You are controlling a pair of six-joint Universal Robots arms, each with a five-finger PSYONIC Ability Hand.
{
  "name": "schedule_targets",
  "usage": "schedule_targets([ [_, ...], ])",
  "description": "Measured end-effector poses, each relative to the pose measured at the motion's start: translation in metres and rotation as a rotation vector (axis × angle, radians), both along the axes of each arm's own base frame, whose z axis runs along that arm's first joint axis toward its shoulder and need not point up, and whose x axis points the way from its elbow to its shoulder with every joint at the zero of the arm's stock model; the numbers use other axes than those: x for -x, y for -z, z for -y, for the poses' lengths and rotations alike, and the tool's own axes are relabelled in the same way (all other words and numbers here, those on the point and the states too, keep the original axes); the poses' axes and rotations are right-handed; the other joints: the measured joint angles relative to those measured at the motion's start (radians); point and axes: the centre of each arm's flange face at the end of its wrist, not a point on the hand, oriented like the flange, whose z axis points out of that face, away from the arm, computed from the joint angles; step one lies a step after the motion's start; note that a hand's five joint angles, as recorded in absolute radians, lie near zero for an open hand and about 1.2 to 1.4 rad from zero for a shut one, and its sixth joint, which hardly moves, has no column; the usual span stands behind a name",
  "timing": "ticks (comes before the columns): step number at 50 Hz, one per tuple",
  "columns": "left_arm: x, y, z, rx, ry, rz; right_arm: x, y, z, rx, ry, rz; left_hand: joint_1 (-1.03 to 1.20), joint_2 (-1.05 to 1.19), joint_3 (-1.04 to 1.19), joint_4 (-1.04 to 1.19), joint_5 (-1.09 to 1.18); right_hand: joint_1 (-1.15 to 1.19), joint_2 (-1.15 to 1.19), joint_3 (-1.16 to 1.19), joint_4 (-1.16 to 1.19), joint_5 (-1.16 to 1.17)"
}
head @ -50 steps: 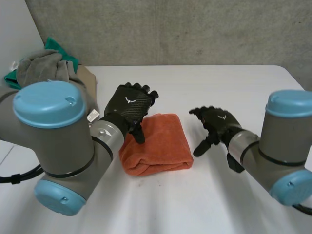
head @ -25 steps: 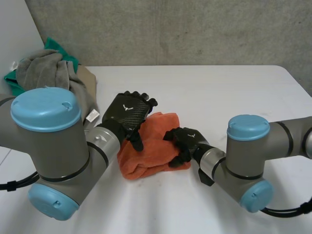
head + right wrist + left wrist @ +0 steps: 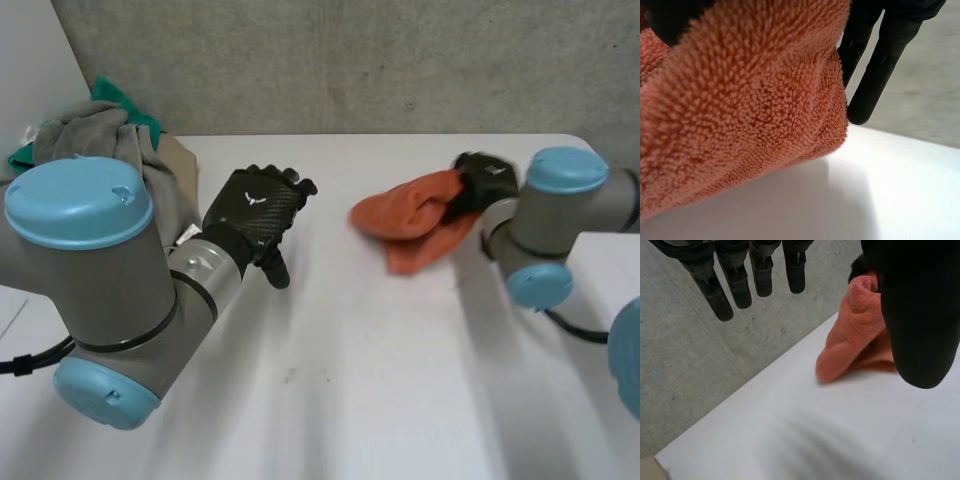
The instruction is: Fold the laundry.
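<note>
A folded orange towel [image 3: 415, 225] hangs just above the white table [image 3: 350, 400] at the right rear, bunched at one end. My right hand [image 3: 485, 180] is shut on that end. In the right wrist view the towel's pile [image 3: 740, 100] lies against the palm, with the fingers [image 3: 880, 60] pressed along its side. My left hand [image 3: 255, 210] hovers left of centre, open, with nothing in it. In the left wrist view its straight fingers [image 3: 740, 280] point at the table's far edge, and the orange towel [image 3: 850, 340] shows beside its thumb.
A heap of laundry lies at the table's back left corner: a grey towel [image 3: 90, 140] and a green cloth [image 3: 120, 100], with a beige cardboard box. A concrete wall stands behind the table.
My right hand reached the orange towel beside the left hand, closed on it and carried it up and to the right rear. The left hand hardly moved and stayed open.
</note>
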Motion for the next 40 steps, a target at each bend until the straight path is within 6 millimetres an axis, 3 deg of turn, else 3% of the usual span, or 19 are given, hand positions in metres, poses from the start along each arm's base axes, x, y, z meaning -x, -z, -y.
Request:
schedule_targets([
  [3,0.001,-0.003,0.003,0.011,-0.001,-0.007,0.032,0.001,0.037,0.037,0.101,-0.01,0.0,0.0,0.0,0.0,0.0,0.0,0.0,0.009,0.0,0.003],
  [5,0.002,-0.004,0.004,0.015,-0.001,-0.01,0.045,0.002,0.05,0.051,0.138,-0.02,0.0,0.0,0.0,0.0,0.0,0.0,0.001,0.011,0.0,0.003],
  [6,0.003,-0.006,0.005,0.019,-0.001,-0.012,0.063,0.003,0.065,0.07,0.184,-0.039,0.0,0.0,0.0,0.0,0.0,0.0,0.007,0.013,0.0,0.003],
  [9,0.005,-0.007,0.008,0.025,-0.001,-0.015,0.093,0.006,0.087,0.105,0.252,-0.078,0.0,0.0,0.0,0.0,0.0,0.0,0.007,0.014,0.0,0.003],
  [14,0.01,-0.002,0.013,0.024,0.002,-0.012,0.145,0.01,0.114,0.161,0.331,-0.169,0.0,0.0,0.0,0.0,0.0,0.0,0.007,0.014,0.0,0.003],
  [17,0.012,0.002,0.015,0.019,0.005,-0.007,0.164,0.01,0.121,0.178,0.341,-0.205,0.0,0.0,0.0,0.0,0.0,0.0,0.007,0.014,0.001,0.003],
  [22,0.017,0.009,0.018,0.009,0.008,0.002,0.186,0.009,0.127,0.19,0.342,-0.277,0.0,0.0,0.0,0.0,0.0,0.0,0.007,0.014,0.001,0.003],
  [28,0.02,0.013,0.02,0.004,0.012,0.004,0.196,0.01,0.128,0.194,0.348,-0.382,0.0,0.0,0.0,0.0,0.0,0.0,0.007,0.013,-0.009,0.003],
  [29,0.022,0.014,0.021,0.005,0.015,0.002,0.2,0.012,0.128,0.194,0.361,-0.458,0.0,0.0,0.0,0.0,0.0,-0.232,-0.352,-0.343,-0.389,-0.341],
  [30,0.022,0.014,0.021,0.006,0.016,0.001,0.201,0.012,0.128,0.193,0.365,-0.477,0.0,0.0,0.0,0.0,0.0,-0.31,-0.433,-0.442,-0.488,-0.425],
  [32,0.025,0.012,0.02,0.009,0.022,-0.003,0.204,0.015,0.128,0.188,0.387,-0.545,0.0,0.0,0.0,0.0,0.0,-0.608,-0.797,-0.811,-0.864,-0.81],
  [34,0.027,0.011,0.018,0.014,0.028,-0.006,0.207,0.018,0.128,0.184,0.406,-0.594,0.0,0.0,0.0,0.0,0.0,-0.648,-0.873,-0.907,-0.966,-0.898],
  [40,0.032,0.005,0.012,0.026,0.05,-0.016,0.223,0.021,0.131,0.189,0.483,-0.708,0.0,0.0,0.0,0.0,0.0,-0.648,-0.877,-0.919,-0.983,-0.898],
])
